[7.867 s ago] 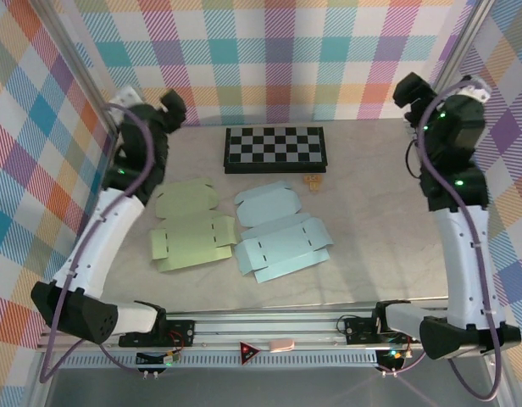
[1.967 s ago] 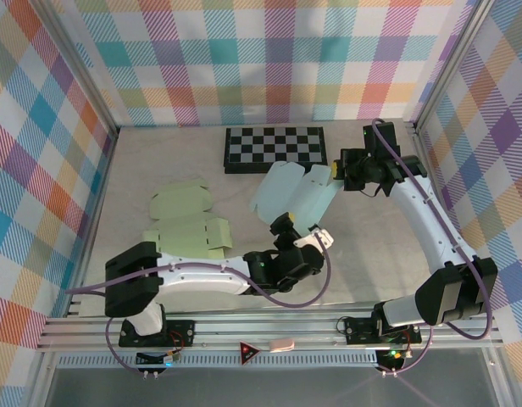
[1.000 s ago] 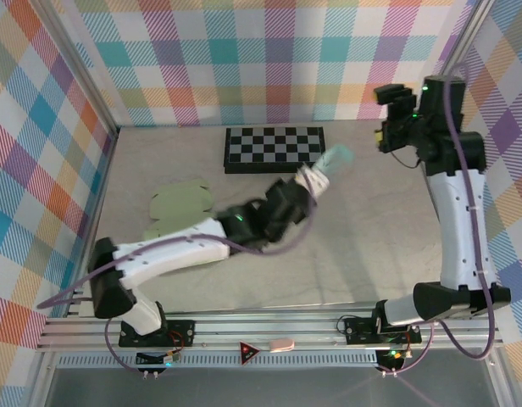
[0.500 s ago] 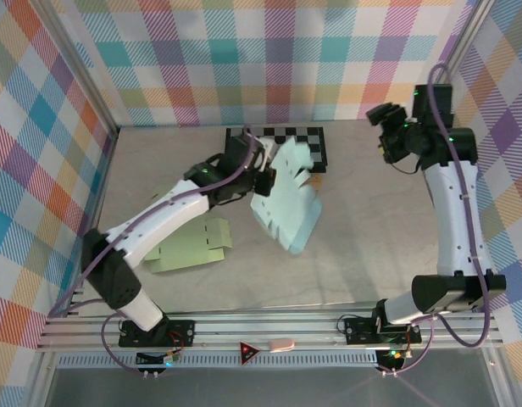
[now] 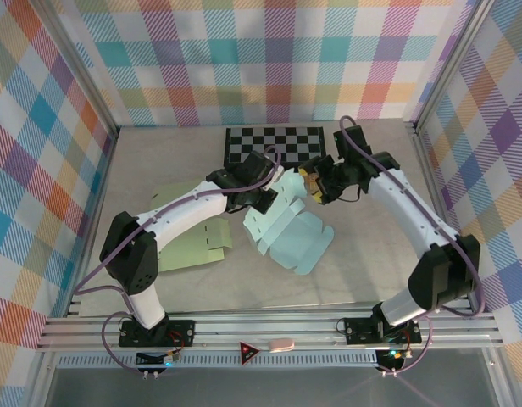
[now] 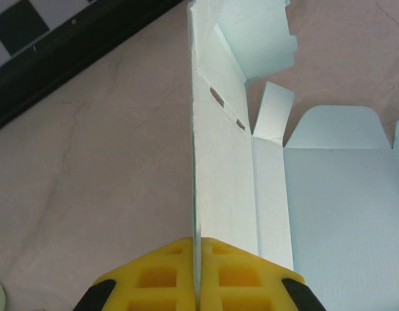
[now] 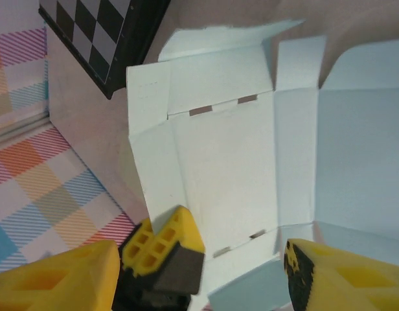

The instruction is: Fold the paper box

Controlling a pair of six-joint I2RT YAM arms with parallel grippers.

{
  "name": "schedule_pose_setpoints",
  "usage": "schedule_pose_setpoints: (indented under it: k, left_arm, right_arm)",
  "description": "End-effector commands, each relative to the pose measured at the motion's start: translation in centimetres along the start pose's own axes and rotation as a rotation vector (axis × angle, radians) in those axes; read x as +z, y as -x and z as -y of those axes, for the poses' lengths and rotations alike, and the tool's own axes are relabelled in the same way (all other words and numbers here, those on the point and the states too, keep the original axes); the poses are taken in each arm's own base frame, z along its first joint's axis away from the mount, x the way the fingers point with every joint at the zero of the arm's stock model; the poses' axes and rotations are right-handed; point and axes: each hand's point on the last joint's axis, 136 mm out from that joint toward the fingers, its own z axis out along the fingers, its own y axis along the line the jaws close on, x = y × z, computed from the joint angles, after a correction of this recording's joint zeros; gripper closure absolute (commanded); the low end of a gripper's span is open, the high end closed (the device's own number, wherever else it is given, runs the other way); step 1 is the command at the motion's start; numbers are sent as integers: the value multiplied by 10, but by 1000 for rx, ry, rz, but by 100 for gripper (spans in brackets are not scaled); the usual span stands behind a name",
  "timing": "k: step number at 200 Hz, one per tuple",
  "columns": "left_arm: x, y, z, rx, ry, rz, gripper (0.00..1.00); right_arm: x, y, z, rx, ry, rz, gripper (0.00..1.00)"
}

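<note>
At the middle of the table (image 5: 363,271), just in front of the chessboard (image 5: 274,144), the pale blue paper box (image 5: 291,237) is seen as an unfolded blank, with one panel raised upright and the rest lying flat. The raised panel is clamped edge-on between the left fingers (image 6: 154,278), which are pressed together on it. The right fingers (image 7: 335,278) are spread apart close over the blank; whether they touch it cannot be told. A green blank (image 5: 197,250) is partly hidden beneath the left arm, and the chessboard is cut off in both wrist views.
</note>
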Motion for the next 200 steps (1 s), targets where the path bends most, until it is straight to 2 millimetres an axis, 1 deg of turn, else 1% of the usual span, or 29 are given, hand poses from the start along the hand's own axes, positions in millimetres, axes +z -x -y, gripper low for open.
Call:
schedule_pose_setpoints:
  k: [1, 30, 50, 79, 90, 112, 148, 163, 190, 200]
  left_arm:
    - [7, 8, -1, 99, 20, 42, 100]
    - [6, 14, 4, 154, 40, 83, 100]
    - [8, 13, 9, 190, 37, 91, 100]
    - [13, 9, 13, 231, 45, 71, 100]
    - [14, 9, 13, 235, 50, 73, 100]
    - [15, 12, 13, 243, 54, 82, 100]
    - [16, 16, 12, 263, 63, 88, 100]
    - [17, 17, 12, 271, 65, 87, 100]
    - [16, 20, 12, 277, 69, 97, 100]
    - [15, 20, 12, 283, 70, 99, 100]
  right_arm:
    - [14, -1, -29, 99, 82, -38, 32]
    - [34, 6, -41, 155, 114, -56, 33]
    - [50, 5, -45, 168, 101, -102, 36]
    - [58, -1, -51, 131, 77, -117, 36]
    - [63, -5, -49, 129, 59, -136, 37]
    - [74, -11, -36, 147, 6, -161, 42]
    - [74, -12, -24, 158, -53, -152, 54]
    - [76, -11, -23, 156, -59, -151, 59]
    - [81, -12, -19, 164, -88, -167, 62]
    - [82, -12, -18, 162, -95, -166, 65]
